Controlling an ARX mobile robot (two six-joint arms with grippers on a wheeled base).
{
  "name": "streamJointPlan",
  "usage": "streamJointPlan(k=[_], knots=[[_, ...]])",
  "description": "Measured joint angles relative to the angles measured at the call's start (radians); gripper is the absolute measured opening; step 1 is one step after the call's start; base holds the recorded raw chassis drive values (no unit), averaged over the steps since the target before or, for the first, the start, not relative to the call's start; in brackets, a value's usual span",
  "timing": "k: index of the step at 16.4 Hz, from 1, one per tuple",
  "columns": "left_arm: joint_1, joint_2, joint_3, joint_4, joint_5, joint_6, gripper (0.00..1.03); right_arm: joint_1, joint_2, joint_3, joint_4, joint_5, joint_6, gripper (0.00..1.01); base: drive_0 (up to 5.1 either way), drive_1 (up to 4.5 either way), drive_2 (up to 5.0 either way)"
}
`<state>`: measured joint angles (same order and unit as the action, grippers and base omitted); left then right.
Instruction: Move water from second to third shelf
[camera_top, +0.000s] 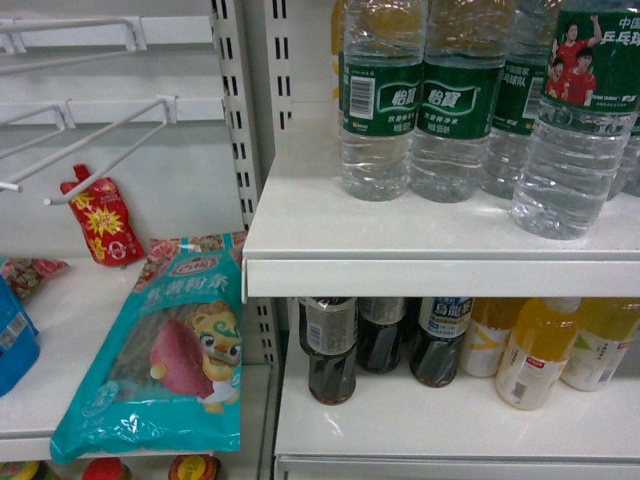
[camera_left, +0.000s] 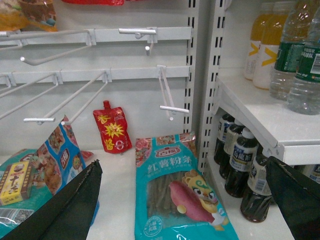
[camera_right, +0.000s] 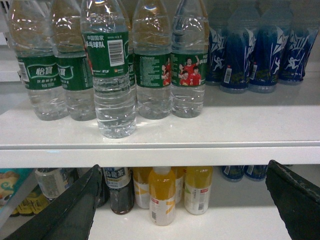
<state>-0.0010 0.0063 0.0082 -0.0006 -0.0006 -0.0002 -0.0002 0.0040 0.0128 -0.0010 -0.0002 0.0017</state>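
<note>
**A:** White steel, that shelf (camera_right: 200, 135). It carried the row of water bottles (camera_right: 47, 70), and one front bottle (camera_right: 109, 85) stood forward at the lip, at eleven o'clock from the right gripper (camera_right: 183, 167).

**B:** Was the claw holding it?

**A:** No. Its fingers were spread wide with nothing between them, below the lip. The left gripper (camera_left: 183, 161) was also spread and empty, and faced the hook bay.

**B:** Was the bottle waiting to be taken, or had it been set down?

**A:** It fitted either, and I couldn't count which shelf this was. I judged any grip would go best level, around the green label (camera_right: 106, 52), clear of the neighbours at nine and three o'clock.
</note>
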Motion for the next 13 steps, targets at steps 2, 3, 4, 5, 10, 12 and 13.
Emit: streamJointPlan(k=[2,3,4,5,10,12,13], knots=[[0.0,0.0,0.0,0.0,0.0,0.0,0.98,0.0,0.0,0.0,0.0,-0.001,0.0,0.98,0.0,0.0,0.0],[0.0,0.0,0.0,-0.001,0.0,0.0,0.98,0.0,0.0,0.0,0.001,0.0,0.0,0.98,0.0,0.0,0.0],[0.0,0.0,0.0,-0.003,0.0,0.0,0.98,0.0,0.0,0.0,-0.002,0.0,0.0,0.98,0.0,0.0,0.0],[0.0,0.0,0.0,-0.003,0.001,0.0,0.98,0.0,0.0,0.0,-0.002,0.0,0.0,0.98,0.0,0.0,0.0],[0.0,0.0,0.0,-0.003,0.0,0.0,0.98,0.0,0.0,0.0,-0.002,0.0,-0.002,0.98,0.0,0.0,0.0],[0.0,0.0,0.0,-0.003,0.001,0.0,0.98,0.0,0.0,0.0,-0.002,0.0,-0.002,0.98,0.0,0.0,0.0],[0.0,0.0,0.0,-0.003,-0.001,0.0,0.98,0.0,0.0,0.0,-0.003,0.0,-0.002,0.98,0.0,0.0,0.0]])
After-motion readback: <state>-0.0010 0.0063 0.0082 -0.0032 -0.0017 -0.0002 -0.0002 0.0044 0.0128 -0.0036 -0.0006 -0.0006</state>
